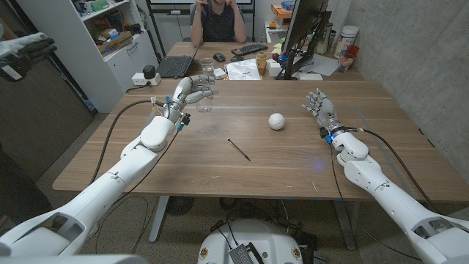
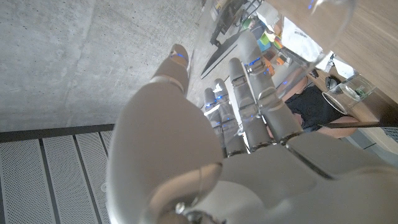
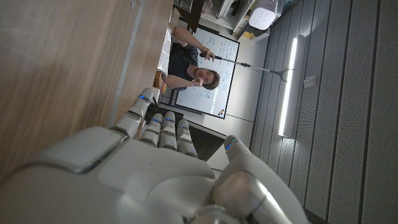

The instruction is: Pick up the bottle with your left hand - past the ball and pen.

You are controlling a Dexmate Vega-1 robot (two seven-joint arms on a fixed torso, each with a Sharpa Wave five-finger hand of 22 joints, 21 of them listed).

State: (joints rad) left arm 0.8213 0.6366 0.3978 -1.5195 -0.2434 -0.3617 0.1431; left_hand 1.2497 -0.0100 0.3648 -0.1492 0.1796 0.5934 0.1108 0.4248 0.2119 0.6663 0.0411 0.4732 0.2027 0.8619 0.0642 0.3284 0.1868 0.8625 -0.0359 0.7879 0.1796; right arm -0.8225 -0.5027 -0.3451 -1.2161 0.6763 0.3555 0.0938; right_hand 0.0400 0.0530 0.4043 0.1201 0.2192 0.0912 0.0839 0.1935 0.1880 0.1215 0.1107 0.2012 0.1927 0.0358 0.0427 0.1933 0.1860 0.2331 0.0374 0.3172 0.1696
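A clear plastic bottle (image 1: 204,103) is held upright above the wooden table (image 1: 293,165), far left of centre. My left hand (image 1: 192,89) is holding it. In the left wrist view the fingers (image 2: 252,68) are partly closed and the bottle's clear curved wall (image 2: 329,15) lies against them. A white ball (image 1: 275,121) sits mid-table. Nearer me lies a dark pen (image 1: 238,149). My right hand (image 1: 320,106) stands on the right side with fingers spread and nothing in it.
Behind the table, a second desk holds a laptop (image 1: 176,66), a glass (image 1: 207,64), papers, a keyboard and a monitor (image 1: 302,33). A person (image 1: 218,20) sits there. White shelves (image 1: 110,37) stand at the far left.
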